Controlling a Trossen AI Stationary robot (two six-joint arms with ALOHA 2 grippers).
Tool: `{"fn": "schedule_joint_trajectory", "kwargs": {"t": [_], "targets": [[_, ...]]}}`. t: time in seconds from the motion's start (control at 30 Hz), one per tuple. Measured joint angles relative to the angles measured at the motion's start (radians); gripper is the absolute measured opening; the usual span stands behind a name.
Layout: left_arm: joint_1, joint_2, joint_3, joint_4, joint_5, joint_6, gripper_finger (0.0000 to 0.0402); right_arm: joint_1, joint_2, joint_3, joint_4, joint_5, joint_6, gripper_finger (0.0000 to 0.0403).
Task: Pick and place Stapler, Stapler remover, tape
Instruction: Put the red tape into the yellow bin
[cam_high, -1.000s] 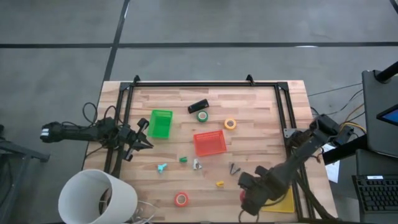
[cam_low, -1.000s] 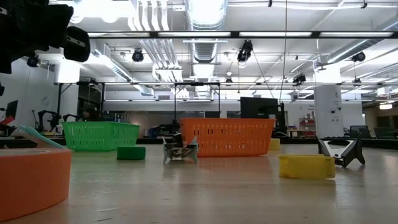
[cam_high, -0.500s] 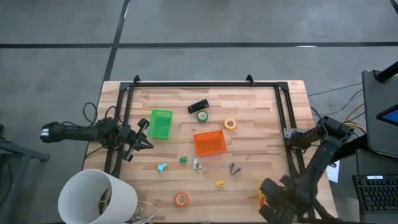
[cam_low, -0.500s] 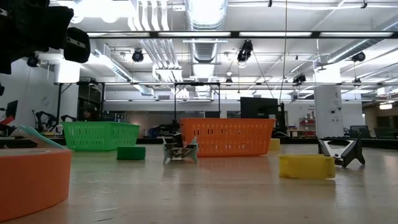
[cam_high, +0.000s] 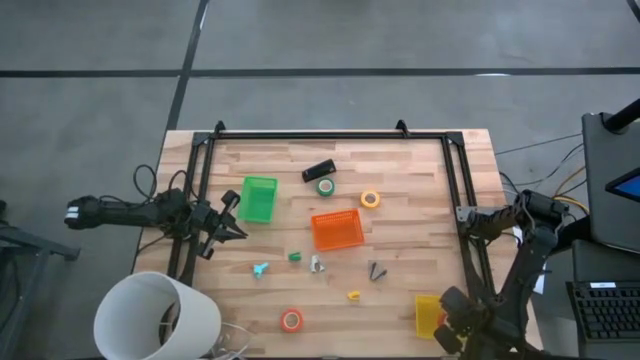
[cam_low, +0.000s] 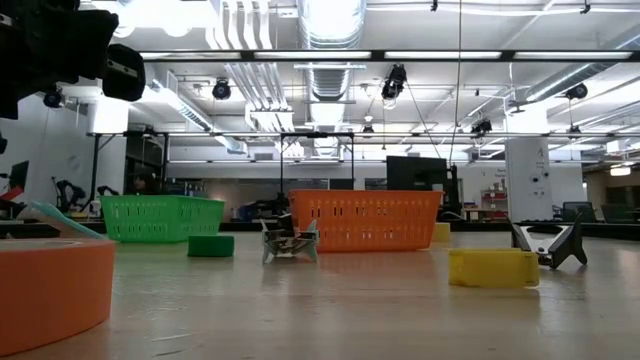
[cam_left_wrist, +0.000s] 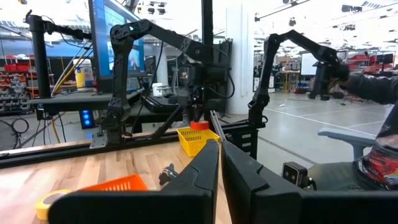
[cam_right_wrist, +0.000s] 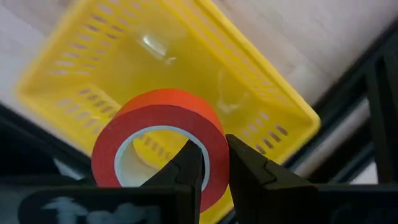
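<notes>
My right gripper (cam_right_wrist: 212, 154) is shut on the red tape roll (cam_right_wrist: 155, 124) above the yellow bin (cam_right_wrist: 186, 62), at the table's near right corner (cam_high: 452, 330). The black stapler (cam_high: 318, 171) lies flat near the far middle of the table, with the green tape (cam_high: 326, 186) beside it and the yellow tape (cam_high: 371, 199) to its right. The orange tape (cam_high: 291, 320) lies near the near edge. The dark staple remover (cam_high: 376, 270) rests below the orange bin (cam_high: 337, 229). My left gripper (cam_high: 232, 215) waits shut at the left edge. My right gripper pinches the red tape roll's wall (cam_right_wrist: 214, 140), with one finger (cam_right_wrist: 186, 171) inside the ring's open centre and the other finger (cam_right_wrist: 252, 177) outside it. The roll is lifted clear and hangs over the yellow bin's inside.
A green bin (cam_high: 258, 198) stands left of centre. Small pieces lie scattered below the bins: a teal one (cam_high: 260, 269), a green block (cam_high: 295, 256), a grey clip (cam_high: 316, 263) and a yellow piece (cam_high: 353, 295). A black frame (cam_high: 460, 200) borders the table. A white bucket (cam_high: 155, 315) stands at the near left corner.
My right gripper has carried the red tape toward the table's right and near edges, from beside the yellow bin's left side to over the bin. The bin, covered by the arm a second ago, now shows in the high view.
</notes>
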Motion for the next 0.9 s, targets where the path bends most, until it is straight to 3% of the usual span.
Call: {"fn": "schedule_joint_trajectory", "kwargs": {"t": [0.53,0.9], "targets": [[0.000,0.000,0.000,0.000,0.000,0.000,0.0023,0.010,-0.002,-0.151,0.096,-0.014,-0.004,0.0054],[0.000,0.000,0.000,0.000,0.000,0.000,0.0023,0.008,-0.001,-0.160,0.116,-0.010,-0.019,0.0054]]}}
